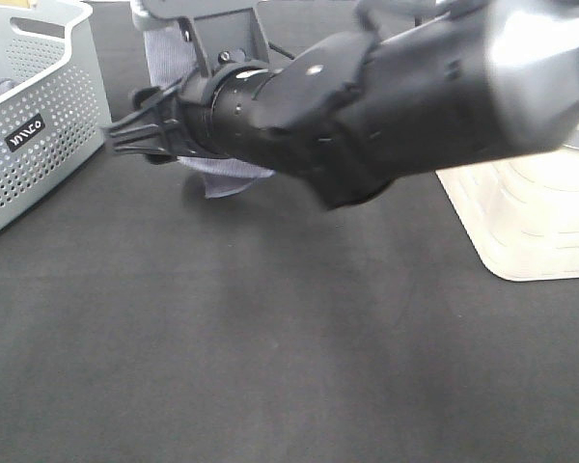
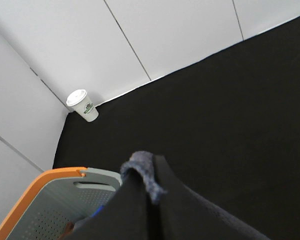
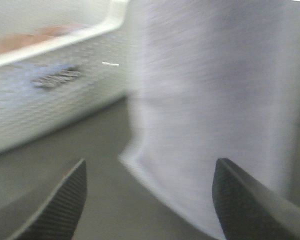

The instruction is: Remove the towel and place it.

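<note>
the right arm (image 1: 405, 106) is thick, glossy black, one silver screw (image 1: 314, 69) on it. its fingers (image 3: 60, 210) are black, finely ribbed.

towel (image 1: 234, 179) is a thin greyish-lavender cloth w/ a fine woven texture, hanging straight down in loose vertical folds, not flat. Top edge is bunched up & a small fuzzy fold pokes out where the left gripper (image 2: 149, 176) has it pinched tight. In the high view it's towards the back, left of centre, mostly hidden behind an arm, only an upper strip + the lower corner show. Right wrist view is blurry. Can't tell if the bottom corner touches the table (image 1: 270, 367).
</note>
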`<state>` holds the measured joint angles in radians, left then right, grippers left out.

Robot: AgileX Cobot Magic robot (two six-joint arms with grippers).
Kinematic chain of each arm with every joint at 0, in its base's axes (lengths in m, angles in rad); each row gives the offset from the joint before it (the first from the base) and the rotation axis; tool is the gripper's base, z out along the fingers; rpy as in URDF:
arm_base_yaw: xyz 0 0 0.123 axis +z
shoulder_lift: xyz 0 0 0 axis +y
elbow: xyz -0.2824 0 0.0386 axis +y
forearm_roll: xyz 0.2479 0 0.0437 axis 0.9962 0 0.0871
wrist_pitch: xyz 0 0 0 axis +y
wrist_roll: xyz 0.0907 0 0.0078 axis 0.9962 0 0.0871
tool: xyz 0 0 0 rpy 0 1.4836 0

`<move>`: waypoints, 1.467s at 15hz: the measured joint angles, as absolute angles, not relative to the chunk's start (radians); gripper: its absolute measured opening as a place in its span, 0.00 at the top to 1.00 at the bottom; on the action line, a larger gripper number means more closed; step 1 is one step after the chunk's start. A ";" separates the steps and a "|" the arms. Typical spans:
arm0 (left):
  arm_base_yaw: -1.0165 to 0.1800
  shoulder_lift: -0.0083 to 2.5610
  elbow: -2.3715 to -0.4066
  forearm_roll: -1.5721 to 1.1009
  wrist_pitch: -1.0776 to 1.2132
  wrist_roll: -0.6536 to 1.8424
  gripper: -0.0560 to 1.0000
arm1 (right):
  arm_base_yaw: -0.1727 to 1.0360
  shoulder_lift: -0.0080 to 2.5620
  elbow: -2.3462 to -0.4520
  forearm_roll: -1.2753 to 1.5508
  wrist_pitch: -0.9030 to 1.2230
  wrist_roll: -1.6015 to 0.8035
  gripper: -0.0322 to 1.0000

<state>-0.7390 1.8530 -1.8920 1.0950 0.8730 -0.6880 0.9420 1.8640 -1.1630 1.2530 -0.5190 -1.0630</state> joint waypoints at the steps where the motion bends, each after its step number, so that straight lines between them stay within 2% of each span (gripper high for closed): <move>1: -0.739 1.871 -1.892 1.091 0.883 -0.693 0.95 | 0.947 1.893 -1.192 1.419 -0.592 -1.189 0.29; 3: -0.739 1.892 -1.892 1.082 0.889 -0.719 0.95 | 0.946 1.958 -1.265 1.621 -0.653 -1.360 0.29; 5: -0.739 1.910 -1.892 1.076 0.892 -0.722 0.95 | 0.968 2.013 -1.332 1.657 -0.660 -1.382 0.29; 8: -0.739 1.926 -1.892 1.068 0.891 -0.725 0.95 | 1.021 2.076 -1.430 1.637 -0.659 -1.360 0.29; 14: -0.739 1.928 -1.998 1.059 0.890 -0.721 0.95 | 1.029 2.164 -1.545 1.517 -0.630 -1.197 0.29; 19: -0.739 1.928 -2.058 1.013 0.860 -0.705 0.95 | 1.029 2.257 -1.613 1.507 -0.673 -1.149 0.29; 22: -0.739 1.928 -2.065 1.009 0.854 -0.696 0.95 | 1.030 2.297 -1.616 1.443 -0.805 -1.208 0.29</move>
